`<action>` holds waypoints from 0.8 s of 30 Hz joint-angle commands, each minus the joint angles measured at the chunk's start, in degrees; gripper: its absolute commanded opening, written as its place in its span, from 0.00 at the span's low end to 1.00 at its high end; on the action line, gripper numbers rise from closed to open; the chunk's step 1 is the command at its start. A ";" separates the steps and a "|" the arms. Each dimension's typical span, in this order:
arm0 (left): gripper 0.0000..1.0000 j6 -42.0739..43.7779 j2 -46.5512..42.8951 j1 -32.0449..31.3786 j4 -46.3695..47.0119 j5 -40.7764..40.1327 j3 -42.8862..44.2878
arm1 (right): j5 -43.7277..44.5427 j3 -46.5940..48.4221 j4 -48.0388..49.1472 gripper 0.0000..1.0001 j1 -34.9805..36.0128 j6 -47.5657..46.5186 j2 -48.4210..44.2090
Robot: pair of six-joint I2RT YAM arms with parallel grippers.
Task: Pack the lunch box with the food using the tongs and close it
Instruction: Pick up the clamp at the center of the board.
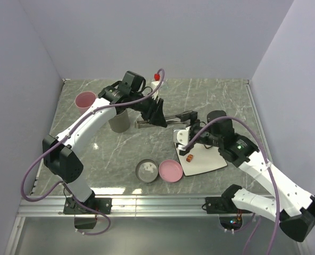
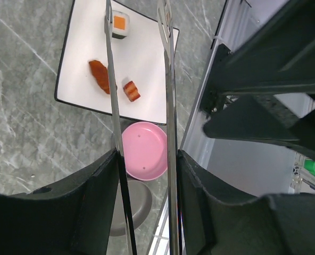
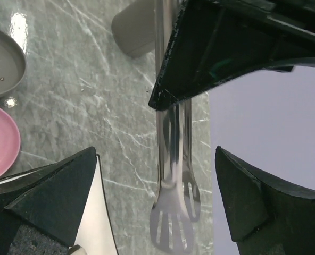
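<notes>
Silver tongs [image 2: 170, 95] run between my left gripper's [image 2: 147, 156] fingers, which are shut on their two arms; in the top view the tongs [image 1: 176, 118] point right from the left gripper [image 1: 156, 113]. Their slotted tips [image 3: 173, 228] hang high above the table between the wide-open fingers of my right gripper [image 3: 155, 159], touching neither. On the white plate [image 2: 83, 53] lie a reddish-brown oval [image 2: 100, 75], an orange-brown lump [image 2: 131, 90] and a white square with an orange centre [image 2: 120, 24]. The grey round lunch box [image 1: 146, 170] stands open, its pink lid [image 1: 171, 171] beside it.
A grey cup [image 1: 118, 121] stands under the left forearm and a pink cup [image 1: 85, 99] at the back left. A small red-and-white object [image 1: 157, 77] sits at the back wall. The right gripper [image 1: 190, 131] hovers over the plate's [image 1: 208, 159] far edge.
</notes>
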 commanded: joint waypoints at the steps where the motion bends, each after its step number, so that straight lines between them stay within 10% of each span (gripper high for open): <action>1: 0.51 0.66 -3.65 -0.23 2.38 3.77 -0.47 | 4.35 3.83 -0.30 0.98 2.03 -1.84 2.93; 12: 0.50 3.54 -3.75 -2.08 1.33 6.58 -1.88 | 8.22 6.74 -0.13 0.88 4.58 -2.27 8.75; 24: 0.50 5.40 -3.83 -3.13 -0.43 6.93 -3.02 | 9.45 7.70 -3.03 0.50 4.85 -3.95 10.42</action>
